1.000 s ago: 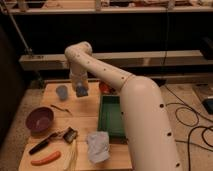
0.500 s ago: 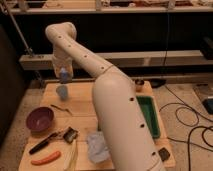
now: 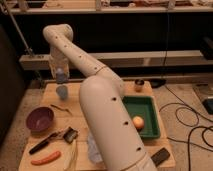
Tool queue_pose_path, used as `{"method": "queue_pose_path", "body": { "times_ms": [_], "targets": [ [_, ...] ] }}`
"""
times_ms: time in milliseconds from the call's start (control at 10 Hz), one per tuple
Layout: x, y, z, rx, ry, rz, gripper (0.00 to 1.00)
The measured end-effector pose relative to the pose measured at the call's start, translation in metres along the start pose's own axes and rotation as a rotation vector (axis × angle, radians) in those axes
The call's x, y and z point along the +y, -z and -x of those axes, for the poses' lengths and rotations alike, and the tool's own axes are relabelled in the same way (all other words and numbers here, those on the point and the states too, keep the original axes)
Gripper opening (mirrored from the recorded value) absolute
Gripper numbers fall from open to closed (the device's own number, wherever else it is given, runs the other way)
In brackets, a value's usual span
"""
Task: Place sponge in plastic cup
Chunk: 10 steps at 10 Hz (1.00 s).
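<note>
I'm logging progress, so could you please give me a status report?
Gripper above the small translucent plastic cup, near the wooden table's far edge. Sponge not made out. Nothing between them; round purple bowl sits apart.

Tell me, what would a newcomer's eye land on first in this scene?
The big white arm dominates, sweeping from the bottom centre up to the upper left. There its end effector hangs just above a small plastic cup near the back left of the wooden table. To the right lies a green tray holding an orange ball, and a purple bowl sits at the left.
</note>
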Motion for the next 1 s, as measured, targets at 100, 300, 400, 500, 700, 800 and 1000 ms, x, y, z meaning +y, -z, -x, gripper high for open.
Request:
{"method": "queue_pose_path", "body": {
  "times_ms": [100, 300, 400, 500, 700, 800, 1000],
  "targets": [
    [0.000, -0.014, 0.000, -0.010, 0.003, -0.010, 0.21],
    [0.003, -0.032, 0.000, -0.021, 0.003, -0.023, 0.21],
    [0.006, -0.043, 0.000, -0.027, 0.002, -0.029, 0.21],
    [0.008, -0.052, 0.000, -0.034, 0.001, -0.034, 0.21],
    [0.014, -0.084, 0.001, -0.058, -0.005, -0.045, 0.21],
    [0.017, -0.093, 0.001, -0.065, -0.010, -0.049, 0.21],
    [0.022, -0.110, 0.000, -0.076, -0.017, -0.055, 0.24]
  ]
}}
